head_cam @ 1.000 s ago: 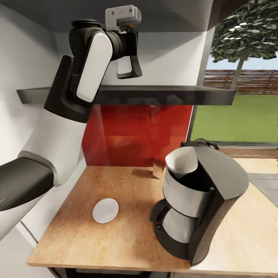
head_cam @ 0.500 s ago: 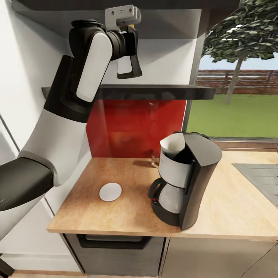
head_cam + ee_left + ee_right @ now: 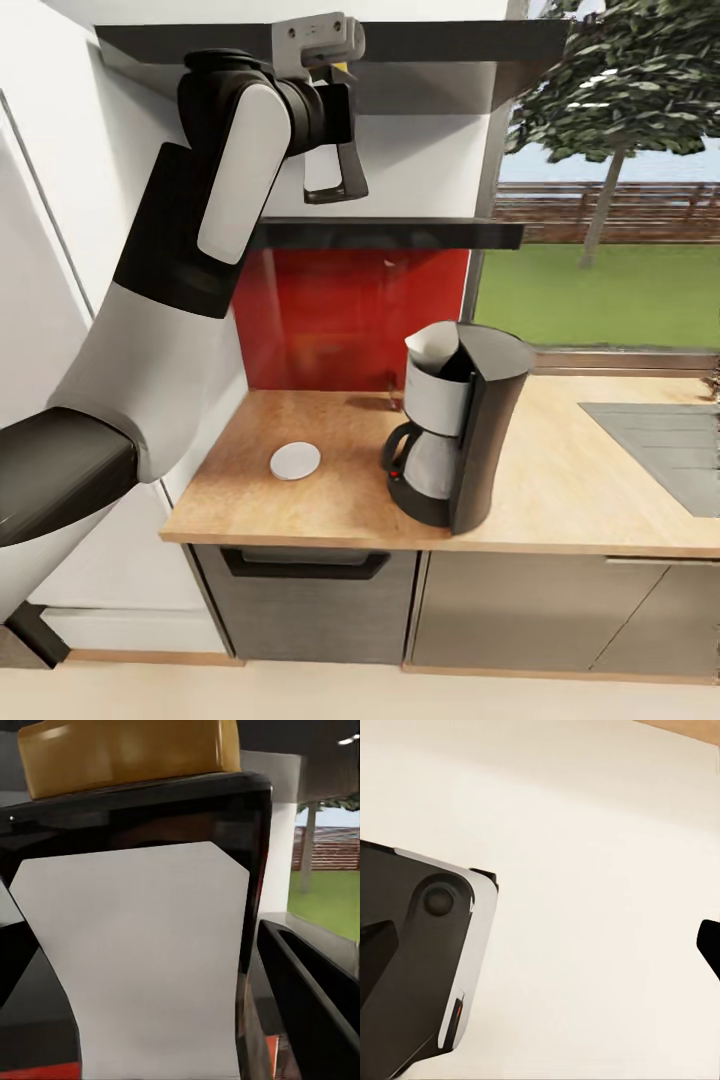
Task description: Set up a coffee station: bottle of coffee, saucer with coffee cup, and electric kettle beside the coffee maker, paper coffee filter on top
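Above the shelf (image 3: 400,233), the left gripper (image 3: 335,150) grips the bottle (image 3: 142,945); filter (image 3: 428,348) tops the coffee maker (image 3: 460,430).

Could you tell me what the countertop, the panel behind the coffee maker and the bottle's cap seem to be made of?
The kitchen countertop looks like light-brown wood or wood-look laminate, with visible grain and a matt finish. The red back panel seems to be glossy glass or lacquer, since it shows faint reflections. The bottle of coffee has a yellow cap, probably smooth plastic.

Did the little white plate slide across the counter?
No. The saucer keeps its spot left of the coffee maker on the countertop; the camera backed away, shrinking everything together.
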Tool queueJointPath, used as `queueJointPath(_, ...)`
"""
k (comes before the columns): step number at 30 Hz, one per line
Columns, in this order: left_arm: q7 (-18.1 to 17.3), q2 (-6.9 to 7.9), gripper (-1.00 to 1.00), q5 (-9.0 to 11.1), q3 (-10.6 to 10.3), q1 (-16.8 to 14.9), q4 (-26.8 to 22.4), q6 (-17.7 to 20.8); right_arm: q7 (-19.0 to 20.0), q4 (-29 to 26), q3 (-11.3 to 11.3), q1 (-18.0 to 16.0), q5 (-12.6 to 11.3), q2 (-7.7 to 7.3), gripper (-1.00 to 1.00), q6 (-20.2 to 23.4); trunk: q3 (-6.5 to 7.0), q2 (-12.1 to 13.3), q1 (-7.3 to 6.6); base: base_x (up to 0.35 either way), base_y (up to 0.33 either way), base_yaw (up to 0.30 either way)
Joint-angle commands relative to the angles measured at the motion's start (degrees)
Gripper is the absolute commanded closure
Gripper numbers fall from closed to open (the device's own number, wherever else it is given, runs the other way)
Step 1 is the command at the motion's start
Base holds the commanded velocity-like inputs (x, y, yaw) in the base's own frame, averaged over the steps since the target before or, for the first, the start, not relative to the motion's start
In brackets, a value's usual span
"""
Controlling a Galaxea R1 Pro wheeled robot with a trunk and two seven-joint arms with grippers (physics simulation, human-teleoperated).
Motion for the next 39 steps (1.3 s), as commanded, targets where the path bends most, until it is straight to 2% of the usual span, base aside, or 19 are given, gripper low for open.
queueJointPath(1,0.6,0.0,1.0,0.5,-0.1,-0.1,0.0,0.1,0.3,0.1,-0.5,0.0,0.2,-0.03,-1.0,-0.2,-0.12,-0.1,0.0,-0.338,0.0,0.0)
queueJointPath(23,0.5,0.0,1.0,0.5,-0.1,0.1,0.0,0.2,0.3,0.1,-0.5,0.0,0.2,-0.03,-1.0,-0.2,-0.12,-0.1,0.0,-0.192,0.0,0.0)
queueJointPath(26,0.5,0.0,1.0,0.5,-0.1,1.4,-0.3,0.2,0.3,0.1,-0.5,0.0,0.2,-0.02,-1.0,-0.2,-0.12,-0.1,0.0,-0.103,0.0,0.0)
queueJointPath(27,0.5,0.0,1.0,0.5,-0.1,4.2,-3.3,0.2,0.3,0.1,-0.5,0.0,0.2,-0.02,-1.0,-0.2,-0.12,-0.1,0.0,-0.014,0.0,0.0)
queueJointPath(29,0.3,0.0,1.0,0.5,-0.1,4.8,-4.4,0.3,0.3,0.1,-0.5,0.0,0.2,-0.03,-1.0,-0.2,-0.12,-0.1,0.0,-0.008,0.0,0.0)
queueJointPath(31,-1.1,0.0,1.0,0.5,-0.1,5.8,-5.8,1.0,0.3,0.1,-0.5,0.0,0.2,-0.03,-1.0,-0.2,-0.12,-0.1,0.0,-0.004,0.0,0.0)
queueJointPath(32,-3.1,0.0,1.0,0.5,-0.2,6.8,-7.3,1.8,0.3,0.1,-0.5,0.0,0.2,-0.03,-1.0,-0.2,-0.12,-0.1,0.0,-0.001,0.0,0.0)
queueJointPath(34,-4.2,0.0,1.0,0.5,-0.1,7.6,-8.2,2.2,0.3,0.1,-0.5,0.0,0.2,-0.03,-1.0,-0.2,-0.12,-0.1,0.0,-0.001,0.0,0.0)
queueJointPath(39,-6.0,0.0,1.0,0.5,-0.1,12.1,-12.7,2.8,0.3,0.1,-0.6,0.0,0.1,-0.03,-1.0,-0.2,-0.12,-0.1,0.0,0.0,0.0,0.0)
